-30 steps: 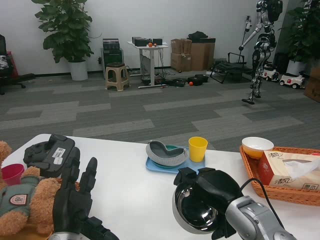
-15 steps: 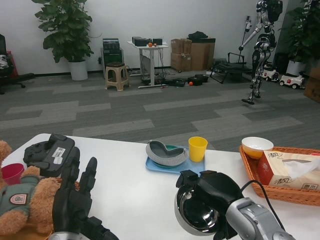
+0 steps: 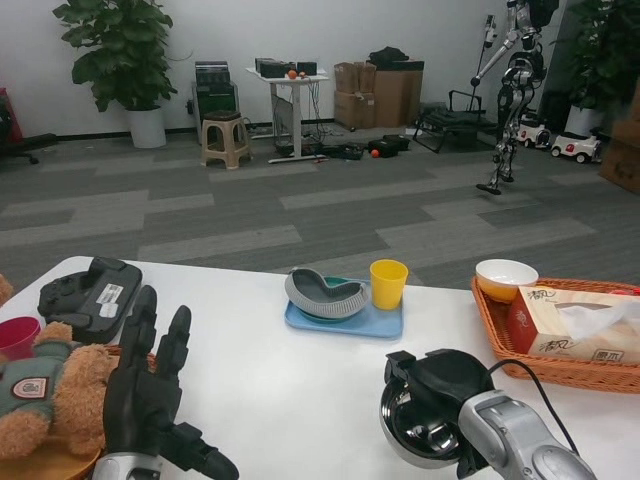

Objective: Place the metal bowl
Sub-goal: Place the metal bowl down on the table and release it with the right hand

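The metal bowl [image 3: 418, 432] is shiny and round, low over the white table [image 3: 290, 385] at the front right. My right hand [image 3: 447, 383] grips its far rim, with black fingers curled over the edge and the silver forearm running off the bottom right. My left hand [image 3: 148, 390] stands at the front left with its fingers spread upward and holds nothing. I cannot tell whether the bowl touches the table.
A blue tray [image 3: 345, 318] at mid-table carries a grey dish [image 3: 322, 297] and a yellow cup [image 3: 388, 283]. A wicker basket [image 3: 520, 366] at right holds a tissue box [image 3: 570, 327] and a white-and-orange bowl [image 3: 505, 278]. A teddy bear [image 3: 45, 390], a pink cup [image 3: 18, 336] and a black controller [image 3: 88, 296] lie at left.
My right hand has carried the bowl a little to the right and lower toward the table, tipping it more level. The camera has dipped slightly. The left hand has stayed put.
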